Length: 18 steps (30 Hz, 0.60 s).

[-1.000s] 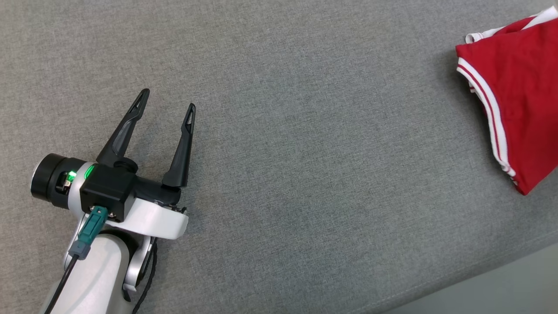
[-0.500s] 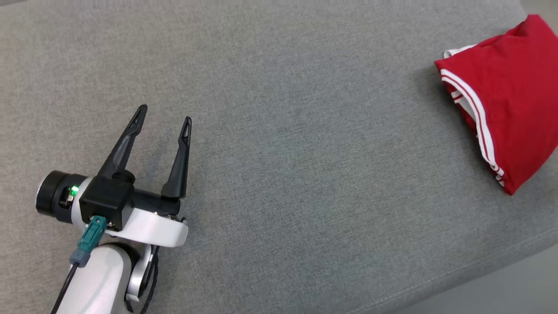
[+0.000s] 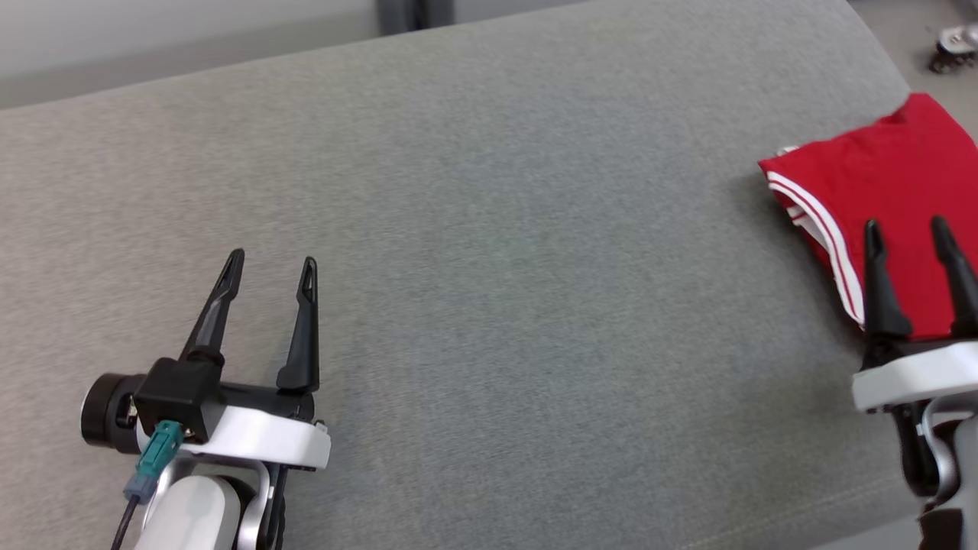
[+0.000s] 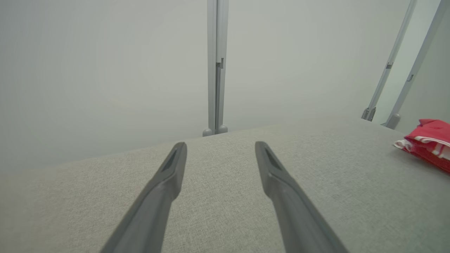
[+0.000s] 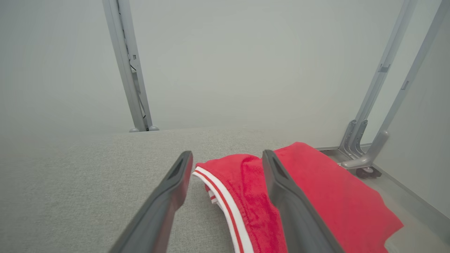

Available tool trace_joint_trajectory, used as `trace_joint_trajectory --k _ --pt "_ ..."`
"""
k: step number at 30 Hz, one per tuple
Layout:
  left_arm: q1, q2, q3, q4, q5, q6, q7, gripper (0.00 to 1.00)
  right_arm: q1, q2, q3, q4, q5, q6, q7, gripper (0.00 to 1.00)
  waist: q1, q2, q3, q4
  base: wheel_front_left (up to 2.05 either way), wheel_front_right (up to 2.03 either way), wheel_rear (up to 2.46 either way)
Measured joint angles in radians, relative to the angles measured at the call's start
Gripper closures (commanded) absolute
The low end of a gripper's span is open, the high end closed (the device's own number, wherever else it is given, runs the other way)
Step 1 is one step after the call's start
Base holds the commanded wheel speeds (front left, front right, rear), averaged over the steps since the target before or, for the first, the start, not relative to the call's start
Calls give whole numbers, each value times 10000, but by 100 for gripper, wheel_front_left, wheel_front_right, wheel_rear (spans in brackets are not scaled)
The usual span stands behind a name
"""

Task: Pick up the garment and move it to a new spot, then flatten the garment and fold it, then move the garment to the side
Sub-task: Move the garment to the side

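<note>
The garment is red with white stripes along its hem, folded, lying at the right end of the grey cushioned surface. It also appears in the right wrist view and far right in the left wrist view. My right gripper is open above the garment's near part, holding nothing; in its own view the gripper has the striped hem between its fingers' lines. My left gripper is open over bare fabric at the lower left, far from the garment, and empty.
The surface's far edge runs along the top of the head view, its right end just past the garment. Grey metal frame posts with a caster stand on the floor beyond the right end. A vertical post stands behind the far edge.
The head camera has tilted up, so the far edge shows now. My right gripper has come into view over the garment, with its jaws wider apart. The left gripper stays open.
</note>
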Motion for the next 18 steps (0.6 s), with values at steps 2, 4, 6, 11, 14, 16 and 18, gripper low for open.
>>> trace_joint_trajectory --k 2,4,6,11,14,16,18 --pt "102 -56 25 107 -86 19 -71 0 265 188 82 -276 -88 0 0 0 0 0 -135 230 0 0 0" --pt "177 -84 33 209 -140 52 -115 0 501 314 163 -512 -251 0 0 0 0 0 -261 489 0 0 0" --pt "269 -100 77 305 -194 63 -155 0 701 424 207 -740 -345 0 6 0 0 0 -386 763 0 0 0" --pt "714 -88 316 531 -435 196 -245 0 1240 633 288 -1248 -617 0 261 0 0 0 -797 1372 0 0 0" --pt "1066 -56 483 614 -594 280 -288 0 1552 700 288 -1509 -704 0 416 0 0 0 -1131 1610 0 0 0" --pt "1288 -54 525 640 -683 318 -297 0 1806 746 267 -1678 -748 0 504 0 0 0 -1346 1748 0 0 0" --pt "1484 -50 556 656 -763 316 -297 0 2036 813 293 -1845 -759 0 583 0 1 0 -1548 1859 0 0 0"
